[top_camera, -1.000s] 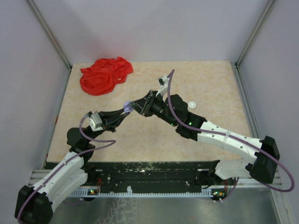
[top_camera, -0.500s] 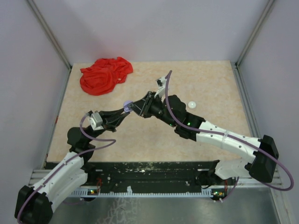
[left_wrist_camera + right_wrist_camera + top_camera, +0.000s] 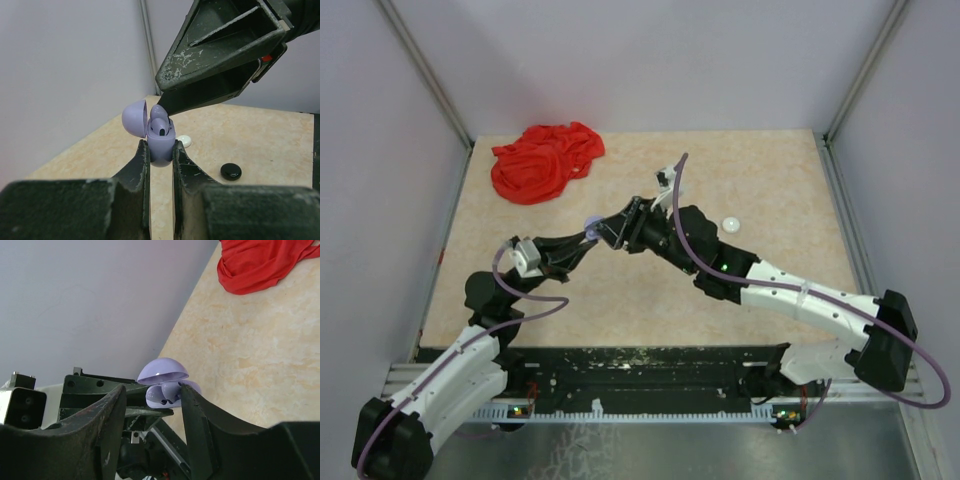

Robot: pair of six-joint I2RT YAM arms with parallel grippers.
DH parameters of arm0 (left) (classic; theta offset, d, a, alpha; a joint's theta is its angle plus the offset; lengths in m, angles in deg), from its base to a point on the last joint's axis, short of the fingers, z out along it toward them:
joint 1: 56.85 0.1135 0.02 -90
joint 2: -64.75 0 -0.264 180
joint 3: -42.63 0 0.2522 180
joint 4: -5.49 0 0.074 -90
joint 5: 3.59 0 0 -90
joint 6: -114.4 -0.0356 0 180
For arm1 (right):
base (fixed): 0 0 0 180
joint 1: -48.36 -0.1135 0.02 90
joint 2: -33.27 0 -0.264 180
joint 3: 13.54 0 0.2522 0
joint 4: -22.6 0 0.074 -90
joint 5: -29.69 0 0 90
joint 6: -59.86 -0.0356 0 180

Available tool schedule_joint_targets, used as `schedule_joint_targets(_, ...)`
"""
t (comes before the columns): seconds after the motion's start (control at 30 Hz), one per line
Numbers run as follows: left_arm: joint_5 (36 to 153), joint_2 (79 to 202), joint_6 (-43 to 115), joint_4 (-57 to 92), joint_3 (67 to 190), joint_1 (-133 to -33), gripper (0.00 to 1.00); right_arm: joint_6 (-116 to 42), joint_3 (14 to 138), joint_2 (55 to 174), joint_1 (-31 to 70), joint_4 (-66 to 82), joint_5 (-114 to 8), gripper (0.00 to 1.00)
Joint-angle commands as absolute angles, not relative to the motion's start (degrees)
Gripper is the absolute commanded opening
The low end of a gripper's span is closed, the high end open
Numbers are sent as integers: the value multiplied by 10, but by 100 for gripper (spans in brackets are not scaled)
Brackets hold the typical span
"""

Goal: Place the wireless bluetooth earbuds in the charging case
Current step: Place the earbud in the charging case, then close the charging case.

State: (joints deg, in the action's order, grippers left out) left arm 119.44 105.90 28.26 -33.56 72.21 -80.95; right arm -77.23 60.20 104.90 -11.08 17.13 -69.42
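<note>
In the left wrist view a lavender charging case (image 3: 161, 146) stands upright above the table, lid (image 3: 134, 117) tipped open, with my left gripper (image 3: 160, 148) shut on its lower body. A lavender earbud (image 3: 159, 123) sits in the top of the case. My right gripper (image 3: 153, 389) is open. Its fingers (image 3: 220, 55) straddle the top of the case (image 3: 159, 399). One of them lies against the earbud (image 3: 172, 390) and the other stands well apart. In the top view both grippers meet at the case (image 3: 591, 227) over the table's middle.
A crumpled red cloth (image 3: 545, 160) lies at the back left. A small round white piece (image 3: 730, 225) rests on the table right of the right arm. In the left wrist view it shows behind the case (image 3: 184, 140), with a round black piece (image 3: 231, 171) nearer.
My right gripper has opened and no longer pinches the lavender earbud, which stays in the case. The right arm has shifted slightly left. The left gripper holds still.
</note>
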Motion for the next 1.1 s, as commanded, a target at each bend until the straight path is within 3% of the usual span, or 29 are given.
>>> schedule_joint_targets(0.0, 1178, 1053, 283, -362, 729, -808, 1, -734, 610, 1023, -118, 146, -727, 50)
schedule_joint_targets(0.17, 1179, 1053, 281, -336, 736, -807, 1, -671, 630, 997, -113, 101, -757, 59)
schedule_joint_targets(0.37, 1214, 1075, 299, -291, 762, -806, 1, -562, 662, 987, -13, 62, -509, 62)
schedule_joint_targets(0.57, 1306, 1109, 310, -256, 796, -806, 1, -412, 705, 997, 5, -18, -373, 77)
schedule_joint_targets(0.87, 1425, 1128, 330, -280, 807, -804, 1, -338, 747, 1052, 7, -88, -280, 80)
schedule_joint_targets(1.07, 1440, 1130, 342, -301, 805, -804, 1, -318, 771, 1089, 7, -122, -233, 80)
